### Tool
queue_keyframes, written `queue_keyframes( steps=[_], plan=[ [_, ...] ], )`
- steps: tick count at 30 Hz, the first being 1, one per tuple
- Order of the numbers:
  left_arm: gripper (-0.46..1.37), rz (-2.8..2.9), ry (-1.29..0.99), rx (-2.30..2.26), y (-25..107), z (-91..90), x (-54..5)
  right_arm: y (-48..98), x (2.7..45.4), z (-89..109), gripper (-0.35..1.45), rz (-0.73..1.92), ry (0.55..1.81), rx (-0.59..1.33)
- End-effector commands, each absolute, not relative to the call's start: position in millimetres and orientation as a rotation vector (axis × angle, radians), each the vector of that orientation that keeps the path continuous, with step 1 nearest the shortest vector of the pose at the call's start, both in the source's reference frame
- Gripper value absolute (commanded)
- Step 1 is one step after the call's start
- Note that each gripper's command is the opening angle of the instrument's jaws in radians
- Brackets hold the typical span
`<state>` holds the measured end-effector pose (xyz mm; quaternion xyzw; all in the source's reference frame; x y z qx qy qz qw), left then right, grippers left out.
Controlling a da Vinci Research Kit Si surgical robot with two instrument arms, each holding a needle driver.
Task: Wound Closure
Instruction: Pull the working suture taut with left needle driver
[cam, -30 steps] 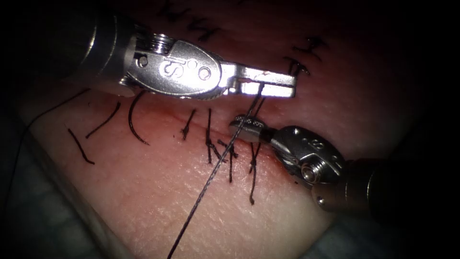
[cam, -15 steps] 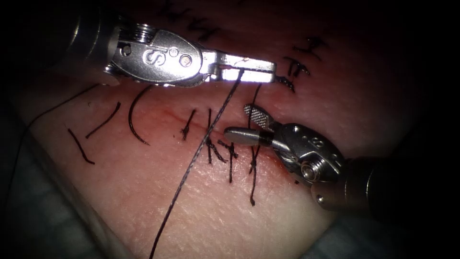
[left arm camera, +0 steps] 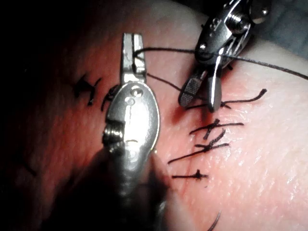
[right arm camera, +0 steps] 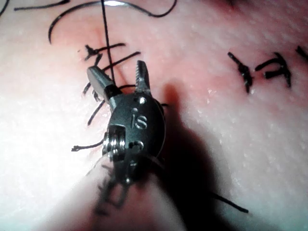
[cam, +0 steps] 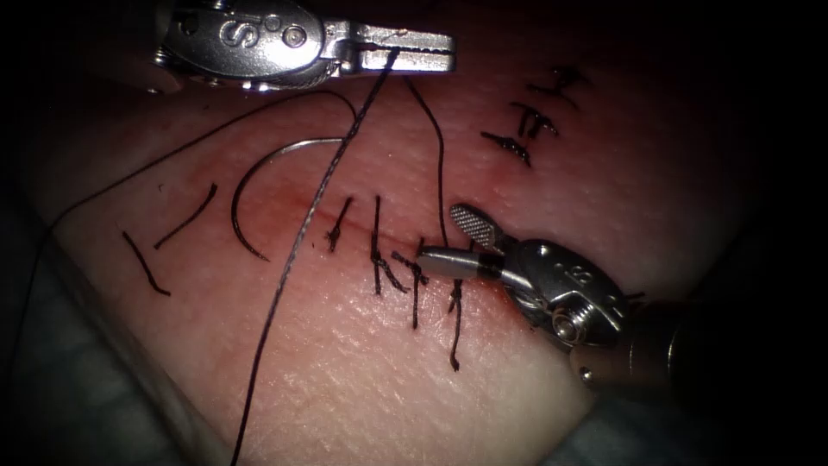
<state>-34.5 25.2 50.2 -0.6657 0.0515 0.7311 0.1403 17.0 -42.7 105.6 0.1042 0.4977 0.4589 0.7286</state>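
Four-ish stitches [cam: 414, 276] tied, we reckon; left tool [cam: 405, 59] clamps thread [cam: 297, 242], right tool [cam: 444, 237] gapes empty, needle [cam: 246, 203] loose left on tissue [cam: 362, 380].

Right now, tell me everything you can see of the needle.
The needle is a thin, dark, curved metal arc lying free on the tissue, left of the stitched cut; neither tool holds it. Its swaged end glints pale where the thread crosses it. Whether its lower tip enters the tissue cannot be told.
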Motion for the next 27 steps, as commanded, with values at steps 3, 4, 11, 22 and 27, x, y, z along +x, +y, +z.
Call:
queue_keyframes(
  steps=[3,4,11,22,27],
  plan=[
    [-0.35,2.105,0.161,-1.920,25.9,50.1,-34.1,-42.9,17.7,106.0,1.35,0.962,1.076,0.219],
    [-0.35,2.106,0.161,-1.919,26.1,50.1,-34.1,-42.9,18.1,106.1,1.38,0.941,1.068,0.207],
    [-0.35,2.105,0.161,-1.918,26.1,50.2,-34.1,-42.7,19.6,106.3,1.36,0.697,1.064,0.051],
    [-0.35,2.105,0.160,-1.917,26.2,50.0,-34.1,-42.1,20.2,106.7,1.35,0.618,1.048,-0.016],
    [-0.35,2.104,0.159,-1.915,26.3,49.9,-34.2,-42.1,20.4,106.9,1.34,0.620,1.050,-0.019]
  ],
)
